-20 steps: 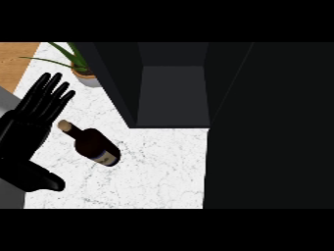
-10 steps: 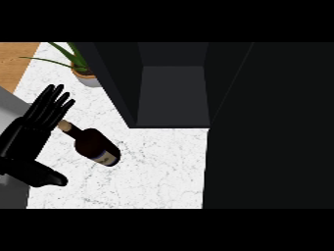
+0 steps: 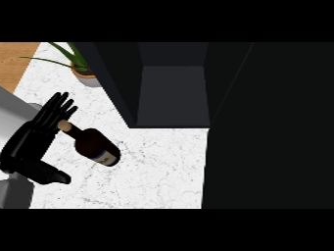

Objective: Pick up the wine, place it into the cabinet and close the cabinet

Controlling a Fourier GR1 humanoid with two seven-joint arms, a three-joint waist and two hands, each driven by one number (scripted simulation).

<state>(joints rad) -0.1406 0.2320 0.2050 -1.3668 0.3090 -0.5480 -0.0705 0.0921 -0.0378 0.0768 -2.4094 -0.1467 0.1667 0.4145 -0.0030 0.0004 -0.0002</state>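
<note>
A dark wine bottle (image 3: pixel 96 145) with a pale cork top stands on the white marble counter (image 3: pixel 155 171), its neck up-left in the view. My left hand (image 3: pixel 34 139) is just left of it, fingers straight and thumb spread out below; the fingertips overlap the bottle's neck. The dark cabinet (image 3: pixel 171 93) stands open at the upper middle, its grey interior showing. Its door (image 3: pixel 278 127) fills the right side of the view. My right hand does not show.
A potted green plant (image 3: pixel 83 73) stands at the back left, beside the cabinet's left wall. A wooden floor strip (image 3: pixel 3 61) lies beyond the counter's left edge, and a grey slab sits at the far left.
My left hand has slid right and down toward the bottle, until its fingers reach the neck. The bottle has not moved.
</note>
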